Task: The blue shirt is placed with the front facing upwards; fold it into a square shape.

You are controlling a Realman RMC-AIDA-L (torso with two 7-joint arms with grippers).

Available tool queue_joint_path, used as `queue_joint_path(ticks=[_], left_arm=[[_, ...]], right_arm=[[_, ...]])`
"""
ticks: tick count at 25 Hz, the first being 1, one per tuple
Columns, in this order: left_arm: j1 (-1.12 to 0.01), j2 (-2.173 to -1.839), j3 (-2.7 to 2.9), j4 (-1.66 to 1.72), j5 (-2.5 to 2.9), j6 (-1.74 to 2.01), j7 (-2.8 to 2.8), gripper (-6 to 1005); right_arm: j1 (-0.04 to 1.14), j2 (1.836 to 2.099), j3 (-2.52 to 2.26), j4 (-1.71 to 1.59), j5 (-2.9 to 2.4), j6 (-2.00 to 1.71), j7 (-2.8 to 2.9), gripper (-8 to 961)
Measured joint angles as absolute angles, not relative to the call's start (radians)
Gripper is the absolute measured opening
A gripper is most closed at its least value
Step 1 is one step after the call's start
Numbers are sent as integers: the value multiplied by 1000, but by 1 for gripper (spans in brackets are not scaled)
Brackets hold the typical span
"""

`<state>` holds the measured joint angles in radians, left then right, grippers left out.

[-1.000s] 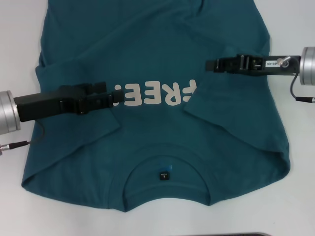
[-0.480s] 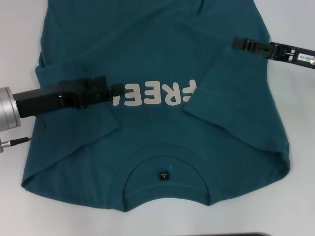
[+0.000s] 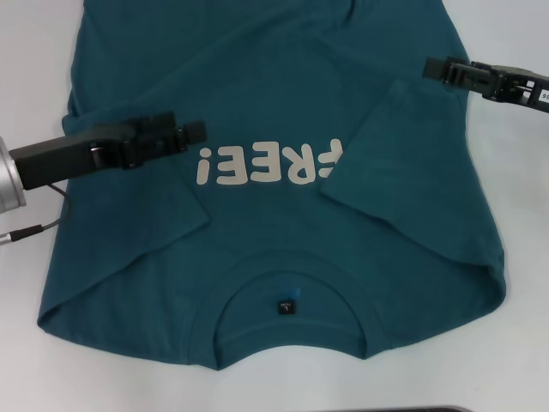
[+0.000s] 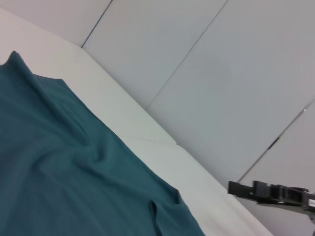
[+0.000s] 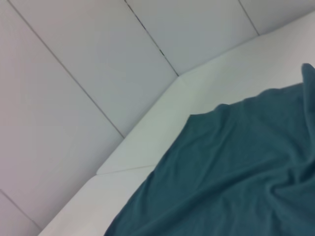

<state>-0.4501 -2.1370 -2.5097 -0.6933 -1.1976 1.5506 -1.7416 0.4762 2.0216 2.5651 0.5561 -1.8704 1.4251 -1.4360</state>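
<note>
Teal blue shirt [image 3: 274, 112] lies under both level tools, left tool [image 3: 196, 131], right tool [image 3: 431, 69].

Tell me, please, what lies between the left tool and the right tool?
In the head view, only blue shirt fabric spans from the left tool to the right tool.

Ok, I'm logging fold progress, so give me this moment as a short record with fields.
shirt: blue shirt flat on white table, lettering up
sleeves: both folded inward over chest
collar: nearest the robot
left pincer: above shirt beside lettering, holding nothing
right pincer: over shirt's right edge, holding nothing
remaining: body not yet folded square
</note>
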Motion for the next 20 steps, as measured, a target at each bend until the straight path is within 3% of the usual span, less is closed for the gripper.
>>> queue_joint_path(ticks=[13,15,20], left_arm=[[-390,-2105,-2514,-701,-1190,1569,-1773,870],[-370,-2092,-2513,-705,-1188,1573,-1775,871],[-329,-2055,-2516,-704,-1175,1575,-1797,861]], right_arm=[[465,2032,2583,549,-1864,1489,-1498,902],[462,2032,2583,549,-1862,1501,-1499,944],[461,2033,2579,549,-1862,1514,-1499,944]])
